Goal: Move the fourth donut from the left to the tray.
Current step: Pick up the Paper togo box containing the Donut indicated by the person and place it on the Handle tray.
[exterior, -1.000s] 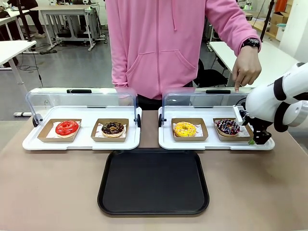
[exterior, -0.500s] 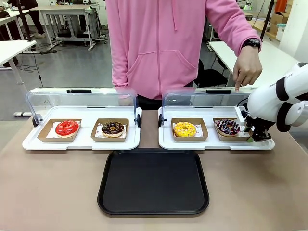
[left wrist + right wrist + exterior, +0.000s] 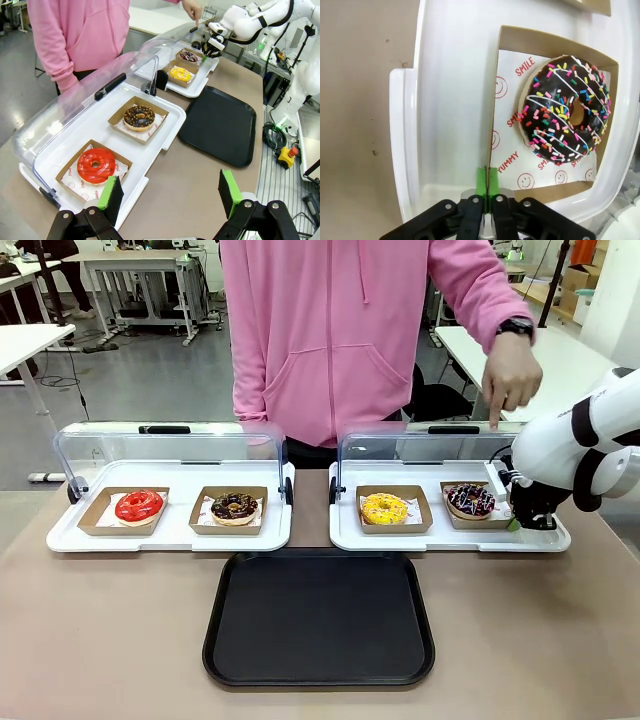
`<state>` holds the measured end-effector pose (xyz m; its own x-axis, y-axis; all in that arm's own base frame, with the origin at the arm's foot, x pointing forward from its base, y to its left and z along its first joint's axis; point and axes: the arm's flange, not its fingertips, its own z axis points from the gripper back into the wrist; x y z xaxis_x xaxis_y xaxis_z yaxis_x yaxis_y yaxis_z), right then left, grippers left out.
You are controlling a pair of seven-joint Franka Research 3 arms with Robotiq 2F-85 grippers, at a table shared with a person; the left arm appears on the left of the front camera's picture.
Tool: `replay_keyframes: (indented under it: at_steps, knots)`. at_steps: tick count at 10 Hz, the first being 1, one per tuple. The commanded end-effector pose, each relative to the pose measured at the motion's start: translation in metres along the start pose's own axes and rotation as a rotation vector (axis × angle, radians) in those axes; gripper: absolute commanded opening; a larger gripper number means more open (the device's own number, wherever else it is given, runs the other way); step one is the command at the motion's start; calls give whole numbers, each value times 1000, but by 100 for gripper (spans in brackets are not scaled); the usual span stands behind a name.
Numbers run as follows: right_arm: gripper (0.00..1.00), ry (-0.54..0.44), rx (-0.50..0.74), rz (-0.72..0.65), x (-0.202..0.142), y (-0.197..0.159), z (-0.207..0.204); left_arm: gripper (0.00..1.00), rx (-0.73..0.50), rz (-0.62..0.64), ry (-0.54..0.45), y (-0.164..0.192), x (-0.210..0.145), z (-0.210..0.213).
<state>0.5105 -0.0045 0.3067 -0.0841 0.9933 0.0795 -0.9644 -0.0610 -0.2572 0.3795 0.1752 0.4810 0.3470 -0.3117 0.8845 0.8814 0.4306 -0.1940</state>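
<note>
Right gripper [image 3: 486,182] pinching holder [image 3: 540,42] wall, pads pressed together; fourth donut [image 3: 565,110] sitting just beyond fingertips. Likely needing slow, level carrying toward tray [image 3: 318,615], leftward.

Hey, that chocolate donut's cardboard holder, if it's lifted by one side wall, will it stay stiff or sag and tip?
The cardboard holder looks thin, so pinched at one wall by the right tool it would probably flex and droop on the far side. The fourth donut seems to rest loose on printed paper, so it may slide if tilted.
</note>
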Motion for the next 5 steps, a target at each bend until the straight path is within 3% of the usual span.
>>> replay_keyframes:
  at_steps: [1,5]
  knots:
    - [0,23,20,7,-1,-7,1,100,-9,-21,-5,0,1,2]
    - [0,3,4,9,0,-1,0,100,-9,-21,-5,0,1,2]
